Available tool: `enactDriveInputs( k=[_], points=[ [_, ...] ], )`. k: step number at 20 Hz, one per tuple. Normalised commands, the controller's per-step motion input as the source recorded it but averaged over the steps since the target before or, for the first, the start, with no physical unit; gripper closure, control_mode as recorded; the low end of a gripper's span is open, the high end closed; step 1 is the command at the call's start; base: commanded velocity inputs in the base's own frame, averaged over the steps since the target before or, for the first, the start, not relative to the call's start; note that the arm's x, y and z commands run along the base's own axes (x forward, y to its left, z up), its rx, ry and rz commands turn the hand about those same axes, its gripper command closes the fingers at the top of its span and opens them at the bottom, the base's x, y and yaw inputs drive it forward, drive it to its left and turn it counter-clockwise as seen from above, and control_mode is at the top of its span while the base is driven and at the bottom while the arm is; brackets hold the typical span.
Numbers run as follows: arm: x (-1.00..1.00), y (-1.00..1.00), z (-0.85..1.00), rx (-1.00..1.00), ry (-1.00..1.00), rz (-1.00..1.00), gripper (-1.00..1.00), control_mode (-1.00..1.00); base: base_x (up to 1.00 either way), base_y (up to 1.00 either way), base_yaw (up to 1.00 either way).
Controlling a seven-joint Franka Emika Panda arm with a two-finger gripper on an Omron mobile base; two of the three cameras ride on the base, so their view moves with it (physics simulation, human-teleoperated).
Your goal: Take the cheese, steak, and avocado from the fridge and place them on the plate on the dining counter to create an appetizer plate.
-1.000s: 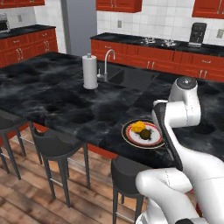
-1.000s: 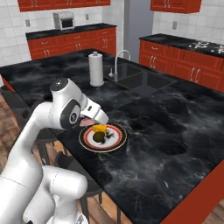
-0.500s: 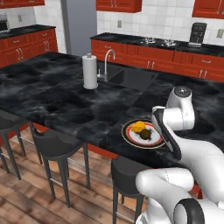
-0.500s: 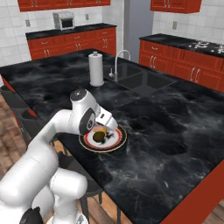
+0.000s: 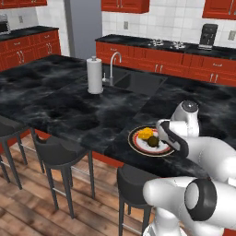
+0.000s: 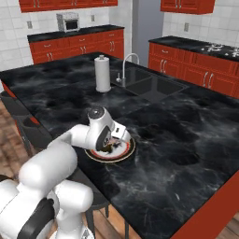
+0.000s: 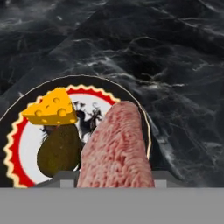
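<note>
Glossy marbled dining counter (image 5: pixel 69 110); grainy pink steak (image 7: pixel 116 144).

My arm (image 5: pixel 203 152) glossy white, rounded tubular links, dark grey discs capping the joints, black band near the wrist, bulbous white shoulder casing, small white hand (image 6: pixel 113 138) at its end

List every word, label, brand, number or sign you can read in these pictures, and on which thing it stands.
No readable text anywhere.
plate: a dark drawing in the middle, no letters.
microwave: its front is too small and blurred to show any label.
coffee machine: no legible markings.
</note>
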Motion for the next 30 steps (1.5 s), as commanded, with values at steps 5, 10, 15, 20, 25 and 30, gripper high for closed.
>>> enactDriveInputs(
  k=[5,10,15,20,25,30],
  points=[
    [0.23,0.00,-0.36,0.00,0.00,0.05,1.00,-1.00,0.00,0.00,0.00],
    [0.18,0.00,-0.34,0.00,0.00,0.00,1.00,-1.00,0.00,0.00,0.00],
    [0.07,0.00,-0.30,0.00,0.00,0.00,1.00,-1.00,0.00,0.00,0.00],
    [0.04,-0.04,-0.15,0.00,0.00,0.00,-1.00,-1.00,0.00,0.00,0.00],
    [0.06,0.00,-0.02,0.00,0.00,0.00,-1.00,-1.00,0.00,0.00,0.00],
    [0.02,0.00,0.00,0.00,0.00,0.00,-1.00,-1.00,0.00,0.00,0.00]
  ],
)
